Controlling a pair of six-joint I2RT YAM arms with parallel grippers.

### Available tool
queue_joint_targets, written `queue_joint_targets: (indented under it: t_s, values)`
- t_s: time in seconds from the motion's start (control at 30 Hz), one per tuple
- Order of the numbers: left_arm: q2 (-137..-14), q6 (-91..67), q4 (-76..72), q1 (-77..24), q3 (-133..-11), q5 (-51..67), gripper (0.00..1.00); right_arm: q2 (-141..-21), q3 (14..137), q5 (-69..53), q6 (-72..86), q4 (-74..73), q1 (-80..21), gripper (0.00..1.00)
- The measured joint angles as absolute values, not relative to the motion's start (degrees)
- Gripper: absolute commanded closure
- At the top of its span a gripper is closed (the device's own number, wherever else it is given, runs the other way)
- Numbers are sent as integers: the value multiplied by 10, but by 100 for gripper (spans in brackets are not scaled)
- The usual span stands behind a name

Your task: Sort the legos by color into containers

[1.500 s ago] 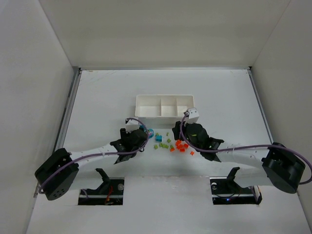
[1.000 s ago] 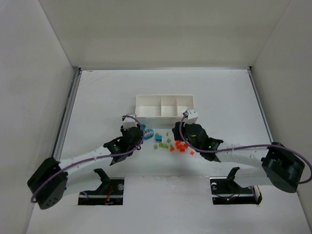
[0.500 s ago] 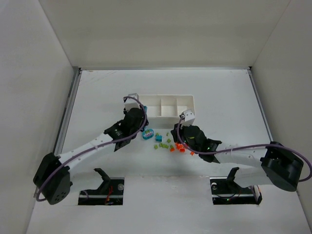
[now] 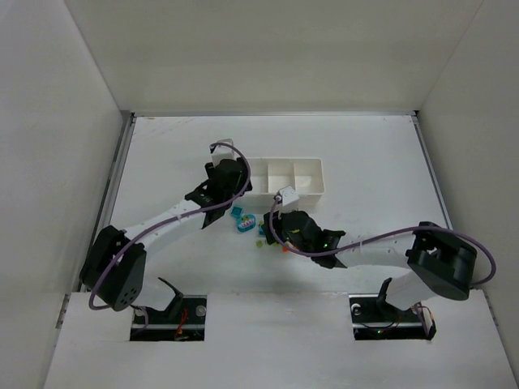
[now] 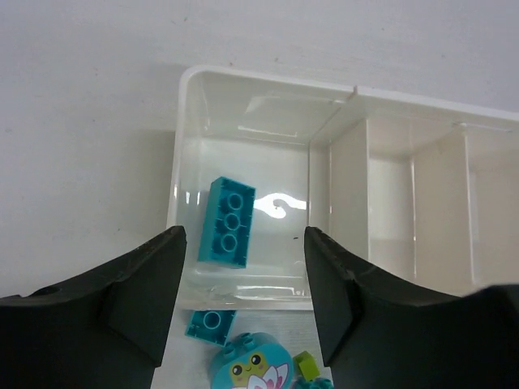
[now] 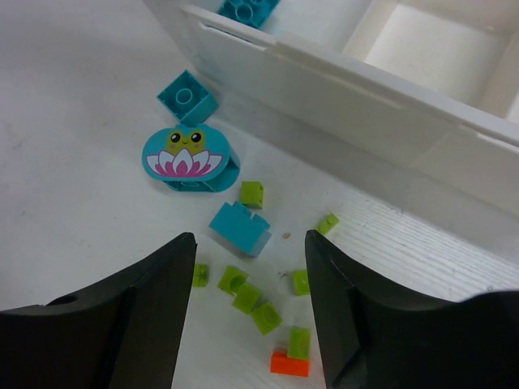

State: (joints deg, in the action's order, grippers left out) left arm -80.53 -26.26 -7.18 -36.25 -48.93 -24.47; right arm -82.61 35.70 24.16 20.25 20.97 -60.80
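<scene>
One teal brick (image 5: 227, 220) lies flat in the tray (image 5: 268, 77), in the end compartment under your left pincer (image 5: 243, 300). It is oblong, hollow underside up with three round tubes showing in a row, and sits at a slight angle to the thin white walls. Your left pincer hangs over that compartment, released, its jaws wide with nothing between them.

Just outside the tray's near wall, on the bench (image 5: 81, 121), you have a small teal block (image 5: 211, 322). Close beside it is a round teal frog piece (image 5: 247, 369), printed with a frog face and a pink lotus.

Your right pincer (image 6: 247, 316) is released too, jaws spread over the loose pile with nothing gripped. Under it a second teal brick (image 6: 239, 228) rests on the bench, near the frog piece but apart from it. Tiny lime green bricks (image 6: 251, 296) are scattered around it, most of them single cubes, some touching in a short row. One orange brick (image 6: 289, 363) sits against a green one at the lower edge of the right wrist view. From above, the right arm covers much of this pile.
</scene>
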Motion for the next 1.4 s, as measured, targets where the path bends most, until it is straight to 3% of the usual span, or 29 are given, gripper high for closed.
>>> queue_joint_targets:
  t_s: [0.23,0.7,1.4]
  values:
    - [-693,-269,-92,-374,-428,-238,47,-893,407,242,204,181,-616,31]
    - [-477,-344,-56,-411,-198,-237,47,-977,495,229,218,94,-616,39]
    - [-425,-385,-54,-422,-135,-233,37,-1009,534,225,240,25,-615,43]
